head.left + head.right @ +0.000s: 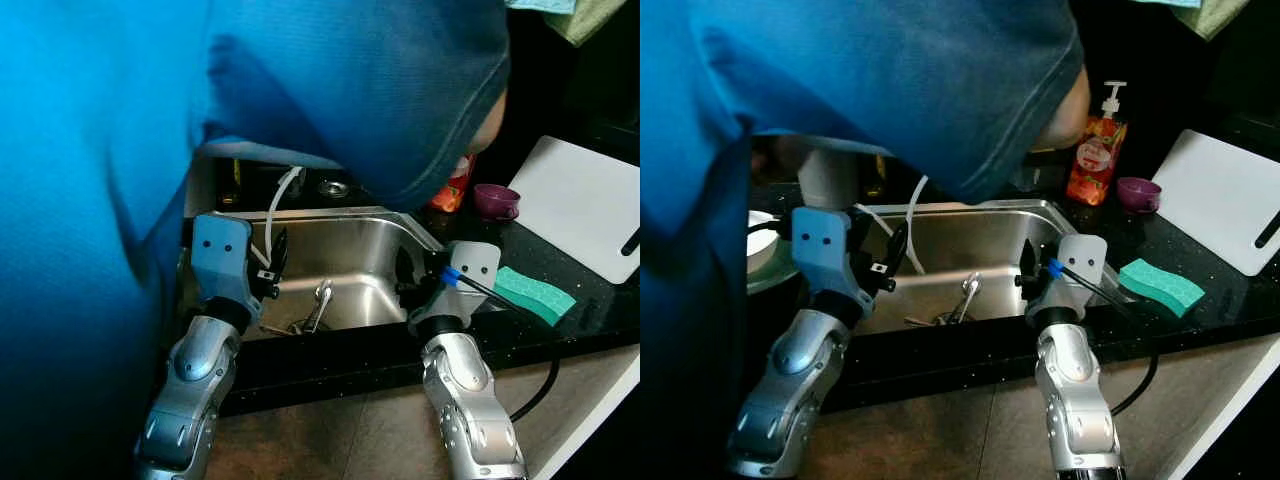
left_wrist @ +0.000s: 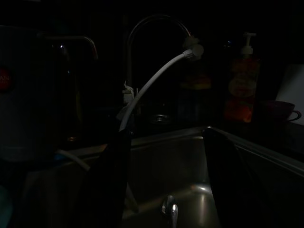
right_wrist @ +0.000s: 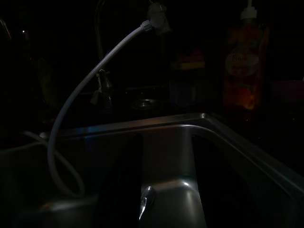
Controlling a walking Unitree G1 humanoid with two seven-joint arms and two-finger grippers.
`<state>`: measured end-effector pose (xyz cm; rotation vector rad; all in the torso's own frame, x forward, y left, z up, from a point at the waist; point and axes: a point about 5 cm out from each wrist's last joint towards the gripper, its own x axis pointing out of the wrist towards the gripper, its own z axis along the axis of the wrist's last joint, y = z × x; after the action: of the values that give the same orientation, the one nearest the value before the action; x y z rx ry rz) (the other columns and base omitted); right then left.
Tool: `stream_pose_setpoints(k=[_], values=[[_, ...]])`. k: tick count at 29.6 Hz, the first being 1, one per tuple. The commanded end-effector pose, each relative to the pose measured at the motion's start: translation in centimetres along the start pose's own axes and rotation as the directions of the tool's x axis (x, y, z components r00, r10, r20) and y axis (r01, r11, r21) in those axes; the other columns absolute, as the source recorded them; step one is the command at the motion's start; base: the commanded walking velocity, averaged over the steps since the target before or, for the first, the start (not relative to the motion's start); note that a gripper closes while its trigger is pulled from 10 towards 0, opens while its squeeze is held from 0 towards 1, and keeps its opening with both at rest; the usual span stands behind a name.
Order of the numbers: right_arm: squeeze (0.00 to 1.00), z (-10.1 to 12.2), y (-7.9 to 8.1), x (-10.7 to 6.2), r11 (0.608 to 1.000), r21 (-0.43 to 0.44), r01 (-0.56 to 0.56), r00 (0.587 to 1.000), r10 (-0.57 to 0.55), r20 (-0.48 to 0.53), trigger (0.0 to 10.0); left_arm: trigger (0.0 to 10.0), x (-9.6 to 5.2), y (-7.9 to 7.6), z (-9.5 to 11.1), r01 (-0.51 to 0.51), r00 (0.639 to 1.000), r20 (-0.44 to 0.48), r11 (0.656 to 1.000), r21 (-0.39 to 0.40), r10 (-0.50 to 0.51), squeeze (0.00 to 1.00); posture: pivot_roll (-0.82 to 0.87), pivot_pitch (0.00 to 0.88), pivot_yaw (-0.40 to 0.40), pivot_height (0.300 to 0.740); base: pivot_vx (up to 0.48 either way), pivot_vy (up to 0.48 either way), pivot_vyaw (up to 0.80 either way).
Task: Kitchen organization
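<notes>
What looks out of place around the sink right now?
A person in blue leans across the sink, hiding the faucet and much of the counter from the head cameras. A white hose droops from the spout into the basin, and cutlery lies loose at the bottom. Both pincers hover open at the sink's front edge.

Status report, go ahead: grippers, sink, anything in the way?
Left gripper open, over sink. Right gripper open, at sink's right edge. Cutlery on sink bottom. Person's blue sleeve leaning over sink.
</notes>
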<state>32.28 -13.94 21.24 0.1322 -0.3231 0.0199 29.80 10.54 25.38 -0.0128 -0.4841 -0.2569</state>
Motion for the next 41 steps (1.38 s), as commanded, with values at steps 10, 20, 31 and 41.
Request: stream_pose_setpoints(k=[10, 20, 31, 41], values=[[0.0, -0.34, 0.12, -0.13, 1.0, 0.007, 0.006, 1.0, -0.006, -0.012, 10.0, 10.0, 0.05, -0.04, 0.25, 0.006, 1.0, 0.005, 1.0, -0.002, -0.006, 0.0, 0.15, 0.042, -0.094, 0.74, 0.0, 0.0, 0.0], [0.0, -0.26, 0.15, -0.18, 1.0, 0.012, 0.01, 1.0, -0.01, -0.008, 10.0, 10.0, 0.13, 0.03, 0.55, 0.005, 1.0, 0.012, 1.0, -0.007, -0.005, 0.0, 0.15, 0.044, -0.092, 0.74, 0.0, 0.0, 0.0], [0.0, 0.14, 0.18, -0.12, 1.0, 0.017, 0.011, 1.0, -0.011, 0.004, 10.0, 10.0, 0.05, -0.27, 0.64, 0.013, 1.0, 0.013, 1.0, -0.01, -0.013, 0.0, 0.15, 0.045, -0.091, 0.74, 0.0, 0.0, 0.0], [0.0, 0.35, 0.19, -0.04, 1.0, 0.02, 0.011, 1.0, -0.012, 0.01, 10.0, 10.0, 0.07, -0.26, 0.64, 0.012, 1.0, 0.013, 1.0, -0.01, -0.012, 0.0, 0.15, 0.045, -0.091, 0.74, 0.0, 0.0, 0.0]])
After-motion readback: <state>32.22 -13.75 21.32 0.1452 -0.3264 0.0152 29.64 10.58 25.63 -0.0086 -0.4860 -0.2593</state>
